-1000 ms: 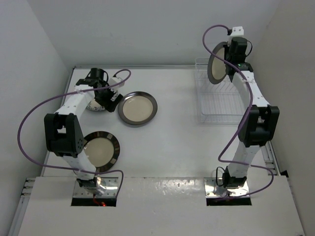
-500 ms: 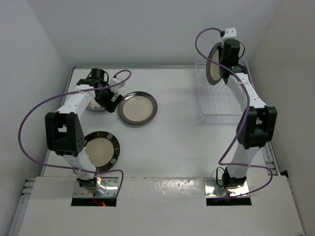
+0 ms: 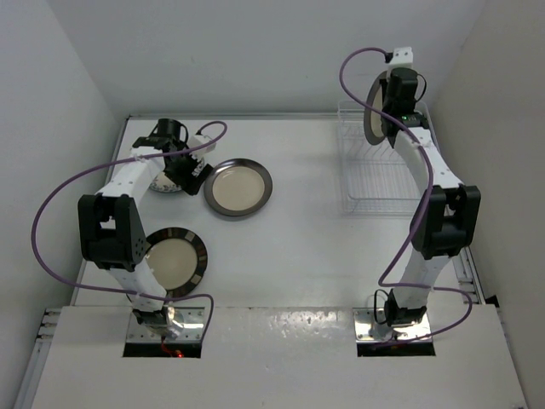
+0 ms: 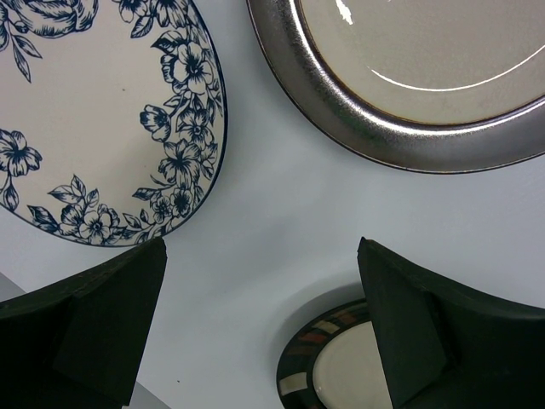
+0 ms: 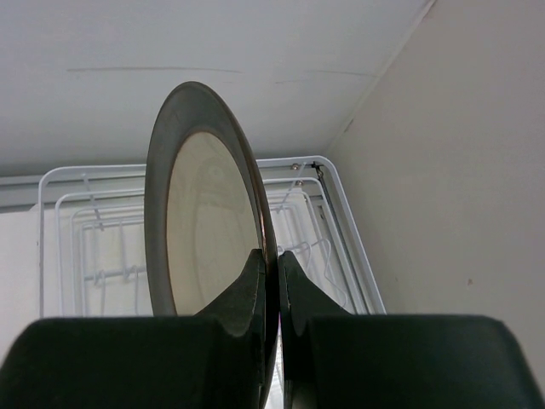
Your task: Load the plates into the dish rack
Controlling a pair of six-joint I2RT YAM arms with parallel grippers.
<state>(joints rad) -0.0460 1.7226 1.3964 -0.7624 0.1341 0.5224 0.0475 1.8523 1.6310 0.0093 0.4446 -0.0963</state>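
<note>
top external: white table (image 3: 298, 239) with dish rack (image 3: 379, 175), pale walls (image 3: 255, 51) around

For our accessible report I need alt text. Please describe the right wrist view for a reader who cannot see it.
The right gripper clamps the dark rim of a cream-centred plate, holding it upright on edge over the white wire dish rack. Behind them a white wall meets a beige side wall.

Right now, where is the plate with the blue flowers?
In the top view, the floral plate lies flat at far left, close by the left gripper, just left of a dark-rimmed plate.
</note>
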